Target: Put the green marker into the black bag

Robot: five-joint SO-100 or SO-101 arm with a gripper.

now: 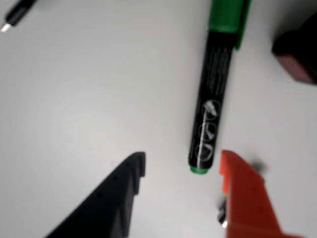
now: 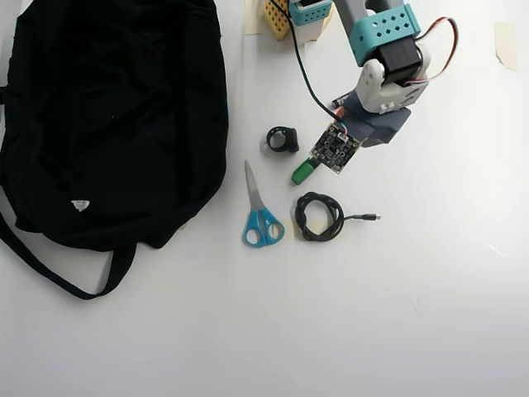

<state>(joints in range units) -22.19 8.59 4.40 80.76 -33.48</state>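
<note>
claw (image 1: 181, 166): spread, empty
marker (image 1: 213, 99): just ahead of gap, nearer orange finger (image 1: 242, 193), axis along reach

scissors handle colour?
Blue, on the scissors; clearest in the overhead view.

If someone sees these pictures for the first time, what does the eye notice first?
In the overhead view, the large black bag fills the upper left. In the wrist view, the green marker lies on the white table, its small green end between the open tool's black and orange fingers, not yet gripped.
</note>
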